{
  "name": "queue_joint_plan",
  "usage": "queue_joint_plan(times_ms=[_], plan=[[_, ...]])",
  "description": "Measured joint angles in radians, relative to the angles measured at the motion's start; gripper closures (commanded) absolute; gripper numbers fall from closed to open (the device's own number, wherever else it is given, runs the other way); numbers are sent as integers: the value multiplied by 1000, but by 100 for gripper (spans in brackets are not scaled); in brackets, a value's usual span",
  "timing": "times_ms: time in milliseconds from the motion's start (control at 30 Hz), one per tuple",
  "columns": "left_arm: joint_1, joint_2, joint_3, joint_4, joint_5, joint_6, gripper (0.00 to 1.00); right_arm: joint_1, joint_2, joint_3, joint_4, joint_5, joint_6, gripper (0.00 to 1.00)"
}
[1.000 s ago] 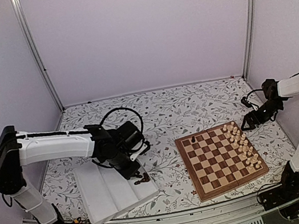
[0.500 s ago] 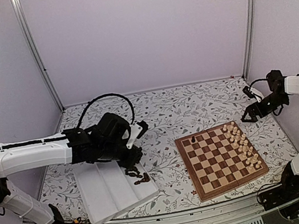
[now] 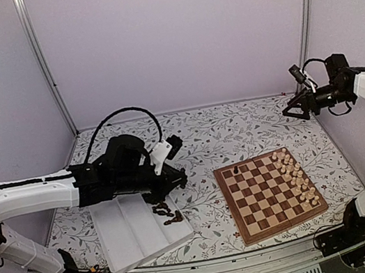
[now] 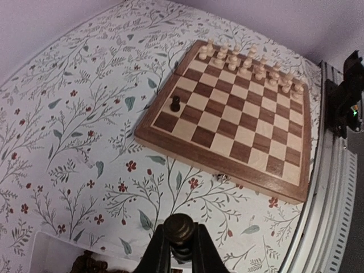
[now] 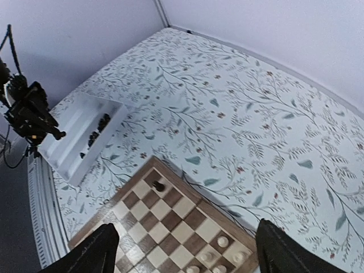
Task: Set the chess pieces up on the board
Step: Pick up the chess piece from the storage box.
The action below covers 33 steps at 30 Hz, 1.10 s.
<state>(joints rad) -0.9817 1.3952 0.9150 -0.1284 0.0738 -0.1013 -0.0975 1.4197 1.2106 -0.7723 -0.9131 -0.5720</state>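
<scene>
Gripping a dark piece (image 4: 180, 228) between closed jaws, the left claw (image 3: 176, 178) hangs over the floral worktop (image 3: 189, 135), just beyond the far right corner of the white tray (image 3: 127, 242). The piece's round top shows above the fingers. The board (image 3: 268, 199) lies to this claw's right, well apart from it. A lone dark chessman (image 3: 236, 169) stands near the board's far left corner. Pale pieces (image 3: 294, 175) stand in two rows along the board's right side. Loose dark pieces (image 3: 167, 214) lie in the tray, near the left claw. The right claw (image 3: 290, 111) is raised at the back right, off the board, with its fingers wide apart and nothing between them.
</scene>
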Motion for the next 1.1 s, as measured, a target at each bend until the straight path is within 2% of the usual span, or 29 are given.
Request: queue_joint_plan(times_ms=[133,233,367,533,800,1100], plan=[[0,-8,11,120,74,27,96,159,18,98,-41,-158,-42,30],[0,-7,20,220,116,34,97,278,59,129,-39,-243,-38,34],[0,1,28,363,163,29,98,383,122,142,-20,-287,11,37],[0,26,42,502,228,0,99,513,175,175,14,-306,81,35],[-3,54,46,629,311,-43,99,635,212,257,83,-357,171,37],[-12,72,49,652,337,-53,99,687,251,258,91,-392,193,45]])
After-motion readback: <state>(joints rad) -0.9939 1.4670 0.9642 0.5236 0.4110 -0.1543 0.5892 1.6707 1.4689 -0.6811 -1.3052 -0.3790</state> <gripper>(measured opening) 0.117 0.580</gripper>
